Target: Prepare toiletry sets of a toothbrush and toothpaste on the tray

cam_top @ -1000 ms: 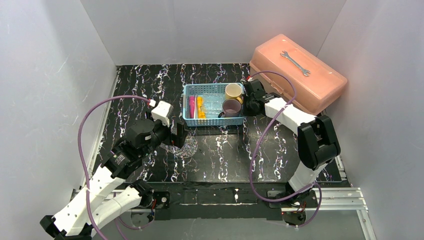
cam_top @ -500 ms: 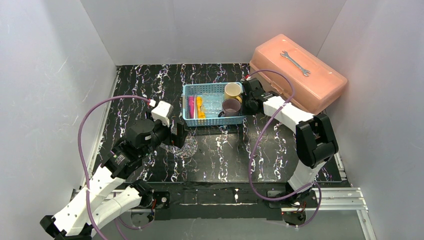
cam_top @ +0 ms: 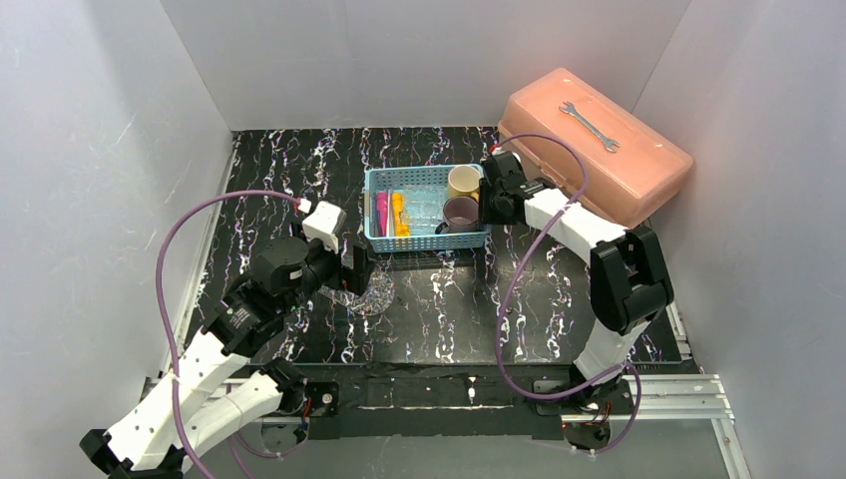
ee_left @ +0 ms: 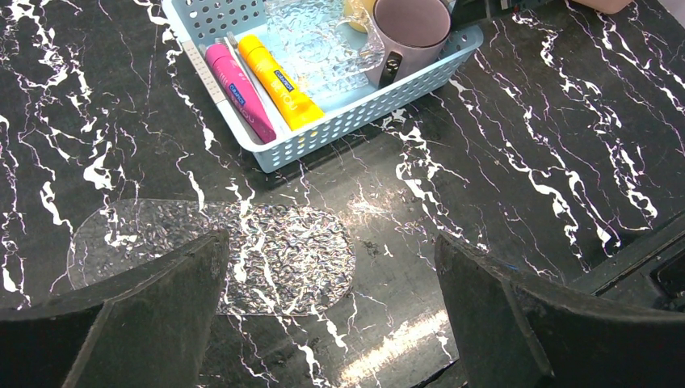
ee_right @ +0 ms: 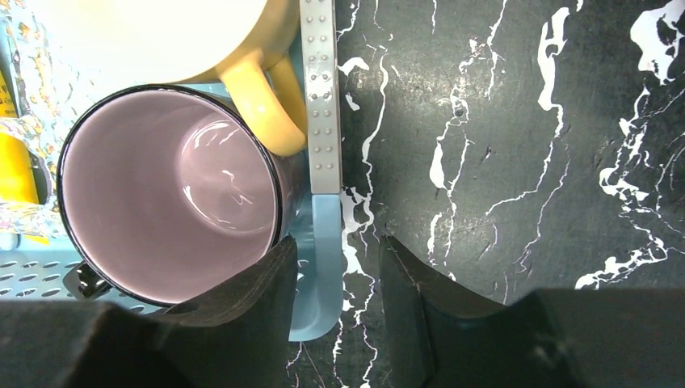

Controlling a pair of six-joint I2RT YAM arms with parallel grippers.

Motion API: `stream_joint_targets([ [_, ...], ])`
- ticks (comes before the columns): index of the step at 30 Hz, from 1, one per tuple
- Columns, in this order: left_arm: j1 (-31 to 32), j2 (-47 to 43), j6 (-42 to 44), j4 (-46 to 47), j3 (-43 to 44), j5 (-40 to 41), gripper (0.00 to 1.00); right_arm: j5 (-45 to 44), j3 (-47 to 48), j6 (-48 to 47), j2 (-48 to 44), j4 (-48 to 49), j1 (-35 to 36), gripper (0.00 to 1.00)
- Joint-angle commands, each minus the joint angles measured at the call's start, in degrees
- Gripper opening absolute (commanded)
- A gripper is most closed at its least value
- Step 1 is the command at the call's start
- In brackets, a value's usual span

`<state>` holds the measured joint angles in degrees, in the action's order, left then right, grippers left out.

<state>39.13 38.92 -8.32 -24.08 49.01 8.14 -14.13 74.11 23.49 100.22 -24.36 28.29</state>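
Right gripper (ee_right: 335, 260) has parted astride the basket (cam_top: 429, 240) wall; left gripper (ee_left: 329, 242) gapes; toothbrushes (ee_left: 203, 73) indistinct; black marbled table (cam_top: 439, 319), white walls (cam_top: 419, 60).

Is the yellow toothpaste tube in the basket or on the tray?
In the basket: yellow tube lies beside the pink tube.

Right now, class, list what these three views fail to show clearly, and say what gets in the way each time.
- Pale strip beside the pink tube: left wrist view, too small to tell whether it is a toothbrush.
- Yellow tube: left wrist view, print too small to read.
- Yellow cup: right wrist view, cut off by the top edge.
- Tray: left wrist view, near edge hidden by a finger of the left gripper.
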Motion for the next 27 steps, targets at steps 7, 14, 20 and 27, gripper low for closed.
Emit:
stream_joint_targets([
  [7, 0.14, 1.28, 0.36, -0.6, 0.82, 1.41, 0.98, 0.43, 3.14, -2.38, -9.44, -3.51, 2.32, 0.54],
  [14, 0.11, 2.89, 0.58, -1.81, 1.33, 5.6, 0.98, 10.51, -1.34, -2.04, -15.79, 4.39, 17.11, 0.61],
  [20, 0.15, 1.84, 0.02, -2.0, 1.0, 12.12, 0.98, 12.68, -0.81, -1.77, -11.49, 9.17, 25.4, 0.61],
  [27, 0.15, 0.05, -1.39, -3.07, 0.91, 22.12, 0.98, 13.25, 2.03, -2.73, -4.74, 11.22, 30.12, 0.61],
])
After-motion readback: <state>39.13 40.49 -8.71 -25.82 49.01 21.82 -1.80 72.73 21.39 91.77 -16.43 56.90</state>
